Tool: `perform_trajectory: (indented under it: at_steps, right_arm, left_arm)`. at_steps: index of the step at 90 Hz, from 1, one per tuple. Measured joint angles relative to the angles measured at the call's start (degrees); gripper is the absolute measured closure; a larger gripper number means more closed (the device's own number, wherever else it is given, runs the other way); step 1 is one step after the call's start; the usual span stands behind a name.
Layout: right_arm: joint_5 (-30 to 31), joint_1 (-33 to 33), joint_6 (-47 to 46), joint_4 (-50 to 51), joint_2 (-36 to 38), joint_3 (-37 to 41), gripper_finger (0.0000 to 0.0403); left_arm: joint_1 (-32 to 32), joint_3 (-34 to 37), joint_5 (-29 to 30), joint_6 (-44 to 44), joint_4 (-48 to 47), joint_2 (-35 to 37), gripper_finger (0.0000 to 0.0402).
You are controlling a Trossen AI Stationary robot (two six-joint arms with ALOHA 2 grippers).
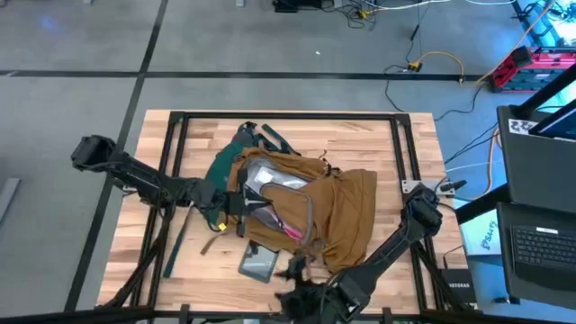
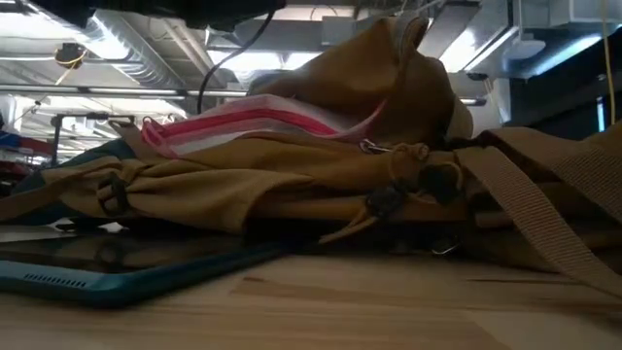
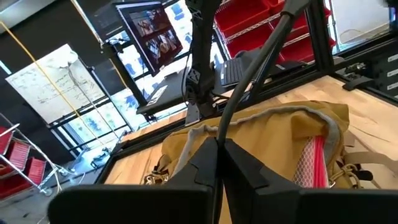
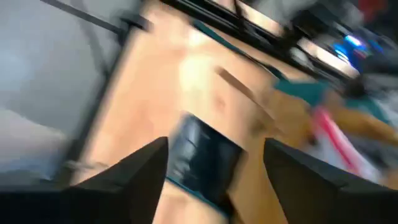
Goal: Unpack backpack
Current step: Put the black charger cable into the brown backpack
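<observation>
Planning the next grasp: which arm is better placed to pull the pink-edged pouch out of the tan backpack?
Probably the left. Its pincer sits shut at the tan fabric backpack's opening, beside the pink-edged clear pouch. The right pincer is open over the dark teal-edged tablet.

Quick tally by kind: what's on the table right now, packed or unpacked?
Backpack: 1
Pink-edged pouch, partly inside the backpack: 1
Teal-cased tablet, flat on the table beside the backpack: 1
Black cable, held in the left pincer: 1
Total: 4
</observation>
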State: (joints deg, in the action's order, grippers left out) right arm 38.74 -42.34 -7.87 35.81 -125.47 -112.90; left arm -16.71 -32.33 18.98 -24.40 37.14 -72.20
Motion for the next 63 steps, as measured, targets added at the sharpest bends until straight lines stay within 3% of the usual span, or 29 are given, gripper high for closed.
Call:
perform_trajectory:
  at_steps: [34,63]
  right_arm:
    - [-0.24,2.39,-1.44,0.55,0.01,7.02,0.0225]
    - [-5.14,3.05,3.12,-24.74,7.89,26.34,0.0226]
  left_arm:
    - [-0.54,-0.01,0.00,0.62,-0.71,0.02,0.0401]
    - [-0.55,-0.03,0.00,1.55,-1.35,0.07,0.0401]
